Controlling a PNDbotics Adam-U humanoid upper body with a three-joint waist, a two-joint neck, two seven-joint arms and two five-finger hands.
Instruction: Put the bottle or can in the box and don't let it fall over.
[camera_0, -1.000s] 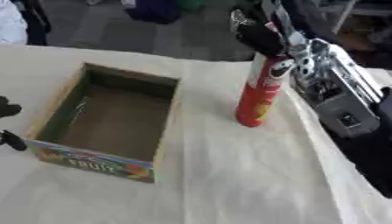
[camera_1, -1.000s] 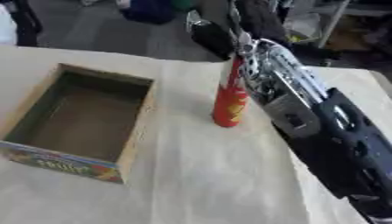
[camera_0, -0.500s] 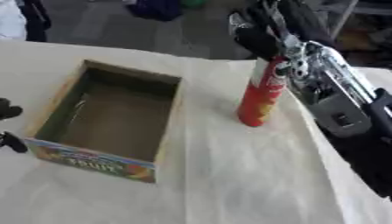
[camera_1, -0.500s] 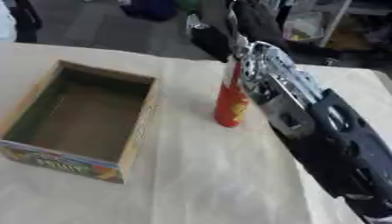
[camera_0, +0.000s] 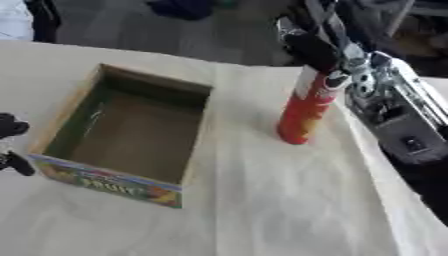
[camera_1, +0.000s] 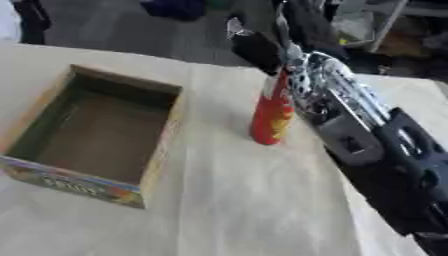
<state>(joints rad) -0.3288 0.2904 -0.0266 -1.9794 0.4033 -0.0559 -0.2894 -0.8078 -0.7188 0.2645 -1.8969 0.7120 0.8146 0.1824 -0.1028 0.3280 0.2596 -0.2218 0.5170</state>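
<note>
A tall red can (camera_0: 308, 107) with a pale band near its top stands upright on the tabletop (camera_0: 280, 210), which is covered with a cream cloth. It leans slightly in the left eye view, though its base rests flat on the cloth. The right robot hand (camera_0: 317, 49) comes in from the upper right, and its black fingers (camera_1: 259, 49) curl round the upper part of the can, grasping it just below the top; the silver and black forearm (camera_1: 350, 125) runs down along the right side of the can towards the lower right corner. To the left of the can, apart from it with a strip of bare cloth between them, lies an open cardboard box (camera_0: 131, 135). Its walls are brown, its inside is dark and greenish, and its near wall bears a bright printed panel (camera_0: 109, 184) in yellow, green and red with lettering on it. The box sits squarely on the cloth with its opening upward, and nothing shows inside it. The left robot hand (camera_0: 12, 141) shows only as a few black fingers at the left edge of the left eye view, just beside the box's near left corner; whether those fingers are straight or curled cannot be told. Beyond the far edge of the tabletop lies a dark floor (camera_0: 157, 25).
</note>
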